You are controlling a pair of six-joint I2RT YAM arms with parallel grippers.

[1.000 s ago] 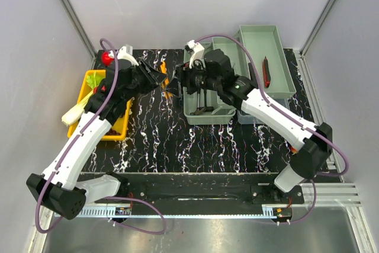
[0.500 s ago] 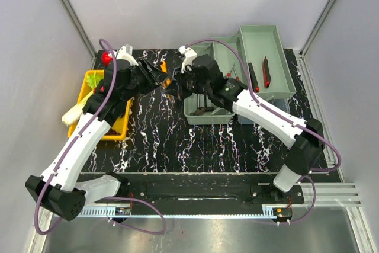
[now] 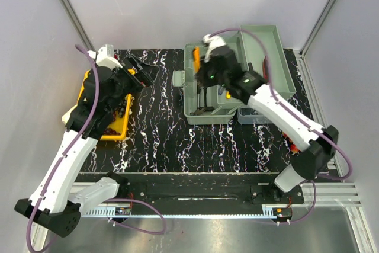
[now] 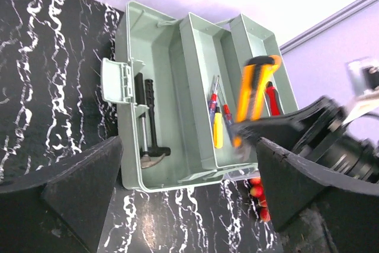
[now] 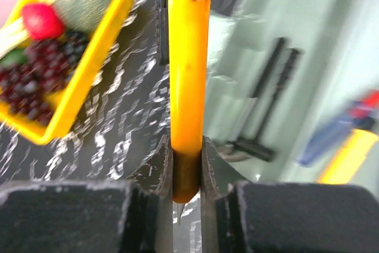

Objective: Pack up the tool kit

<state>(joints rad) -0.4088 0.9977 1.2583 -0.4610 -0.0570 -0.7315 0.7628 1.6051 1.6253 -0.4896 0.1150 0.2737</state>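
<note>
Clamping one orange utility knife (image 5: 188, 75) by its orange end, the right gripper (image 5: 186, 167) has its jaws narrowed tight on the handle. Beneath those jaws sits the single pale green toolbox (image 4: 160, 57) with two trays spread out. Two hammers lie in the main well and one yellow-handled screwdriver (image 4: 218, 131) in the next tray. Off to the side, one yellow tray (image 5: 89, 81) holds dark grapes. The left gripper (image 4: 189, 146) stands wide, holding nothing.

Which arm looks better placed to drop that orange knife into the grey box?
Right. The right gripper grips the orange knife above the open toolbox; the left gripper stands open and empty, near the yellow tray.
</note>
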